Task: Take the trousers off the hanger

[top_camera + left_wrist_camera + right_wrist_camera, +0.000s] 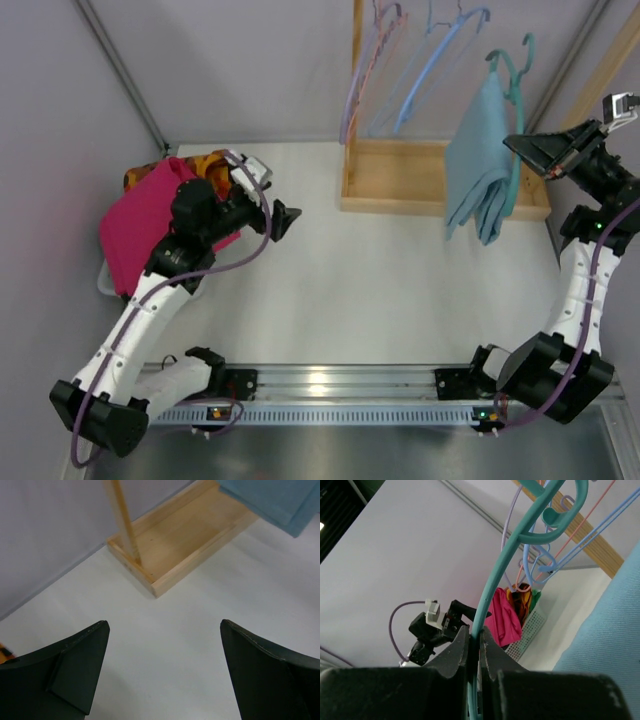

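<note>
Removal barely begun: soft light-blue fabric trousers (478, 150) draped over thin teal plastic hanger (487, 595) at upper right, right gripper (475, 637) pinching its arm, left gripper (165, 625) spread, empty.

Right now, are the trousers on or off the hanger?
On. The trousers hang folded over the teal hanger, draping down from it.

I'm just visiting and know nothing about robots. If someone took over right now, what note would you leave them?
Left fingers: open, empty, above the table, pointing toward the wooden rack.
Right fingers: shut on the hanger.
Trousers: draped over the hanger at the rack.
Done: hanger gripped.
Left: pull the trousers off the hanger.
</note>
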Robot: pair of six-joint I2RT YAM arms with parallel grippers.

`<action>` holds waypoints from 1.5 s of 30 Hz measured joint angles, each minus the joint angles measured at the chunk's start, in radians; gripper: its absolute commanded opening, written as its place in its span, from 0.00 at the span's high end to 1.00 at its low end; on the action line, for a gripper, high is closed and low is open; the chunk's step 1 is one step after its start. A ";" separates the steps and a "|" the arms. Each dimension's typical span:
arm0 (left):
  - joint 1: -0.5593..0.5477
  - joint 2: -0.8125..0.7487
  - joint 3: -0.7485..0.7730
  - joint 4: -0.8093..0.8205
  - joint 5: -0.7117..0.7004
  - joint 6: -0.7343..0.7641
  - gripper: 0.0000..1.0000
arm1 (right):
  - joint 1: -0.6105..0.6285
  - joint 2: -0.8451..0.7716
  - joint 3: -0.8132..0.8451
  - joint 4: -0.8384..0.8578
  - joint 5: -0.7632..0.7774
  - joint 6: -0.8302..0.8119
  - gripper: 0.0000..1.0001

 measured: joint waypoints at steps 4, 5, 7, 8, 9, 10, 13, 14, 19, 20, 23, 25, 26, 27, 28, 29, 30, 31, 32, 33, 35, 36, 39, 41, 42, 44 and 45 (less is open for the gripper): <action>-0.204 -0.001 -0.041 0.071 -0.035 0.076 0.02 | 0.000 -0.105 -0.117 -0.016 -0.014 -0.005 1.00; -0.283 0.001 -0.059 0.100 -0.072 0.089 0.02 | 0.000 -0.128 -0.142 -0.032 -0.014 -0.010 1.00; -0.397 0.015 -0.081 0.154 -0.135 0.108 0.02 | 0.001 -0.180 -0.188 -0.068 -0.016 -0.031 1.00; -0.470 0.031 -0.091 0.191 -0.174 0.116 0.02 | 0.001 -0.199 -0.204 -0.087 -0.018 -0.040 1.00; -0.526 0.053 -0.092 0.228 -0.209 0.120 0.02 | 0.002 -0.217 -0.216 -0.112 -0.019 -0.050 1.00; -0.591 0.085 -0.091 0.274 -0.253 0.118 0.02 | 0.003 -0.238 -0.227 -0.141 -0.021 -0.060 1.00; -0.722 0.199 -0.074 0.407 -0.352 0.108 0.02 | 0.012 -0.295 -0.259 -0.236 -0.020 -0.102 1.00; -0.758 0.241 -0.068 0.450 -0.379 0.107 0.02 | 0.015 -0.309 -0.267 -0.262 -0.021 -0.115 1.00; -0.915 0.399 -0.031 0.602 -0.476 0.152 0.02 | 0.027 -0.360 -0.277 -0.422 -0.014 -0.198 1.00; -0.937 0.422 -0.013 0.618 -0.483 0.154 0.02 | 0.029 -0.369 -0.277 -0.455 -0.011 -0.217 1.00; -0.975 0.510 0.069 0.676 -0.506 0.158 0.03 | 0.035 -0.396 -0.277 -0.558 0.002 -0.277 1.00; -0.975 0.554 0.112 0.721 -0.524 0.161 0.03 | 0.039 -0.414 -0.277 -0.623 0.011 -0.316 1.00; -0.972 0.578 0.137 0.747 -0.535 0.164 0.04 | 0.040 -0.423 -0.277 -0.657 0.014 -0.335 1.00; -0.969 0.597 0.156 0.767 -0.542 0.168 0.04 | 0.042 -0.430 -0.277 -0.684 0.016 -0.352 1.00; -0.967 0.618 0.177 0.779 -0.552 0.173 0.05 | 0.043 -0.438 -0.277 -0.719 0.018 -0.370 1.00; -0.965 0.637 0.198 0.796 -0.560 0.179 0.07 | 0.044 -0.443 -0.276 -0.747 0.018 -0.385 1.00; -0.964 0.655 0.214 0.810 -0.568 0.182 0.08 | 0.045 -0.447 -0.276 -0.768 0.018 -0.396 1.00; -0.961 0.675 0.235 0.819 -0.578 0.186 0.10 | 0.047 -0.449 -0.274 -0.795 0.018 -0.407 1.00; -0.958 0.692 0.250 0.823 -0.585 0.187 0.12 | 0.047 -0.451 -0.272 -0.819 0.018 -0.418 1.00; -0.951 0.709 0.264 0.830 -0.590 0.188 0.17 | 0.047 -0.451 -0.268 -0.842 0.019 -0.428 1.00; -0.936 0.740 0.291 0.835 -0.600 0.187 0.23 | 0.047 -0.451 -0.261 -0.877 0.026 -0.446 1.00; -0.926 0.757 0.306 0.836 -0.598 0.184 0.25 | 0.047 -0.451 -0.257 -0.893 0.036 -0.453 1.00; -0.910 0.792 0.335 0.836 -0.590 0.177 0.26 | 0.047 -0.448 -0.255 -0.913 0.063 -0.477 1.00; -0.898 0.798 0.338 0.835 -0.586 0.174 0.26 | 0.047 -0.447 -0.254 -0.914 0.079 -0.489 1.00; -0.893 0.799 0.338 0.833 -0.581 0.171 0.26 | 0.047 -0.447 -0.253 -0.914 0.085 -0.492 1.00; -0.885 0.798 0.337 0.834 -0.568 0.168 0.25 | 0.047 -0.444 -0.243 -0.914 0.093 -0.492 1.00; -0.883 0.798 0.335 0.836 -0.560 0.167 0.25 | 0.047 -0.441 -0.239 -0.913 0.093 -0.490 1.00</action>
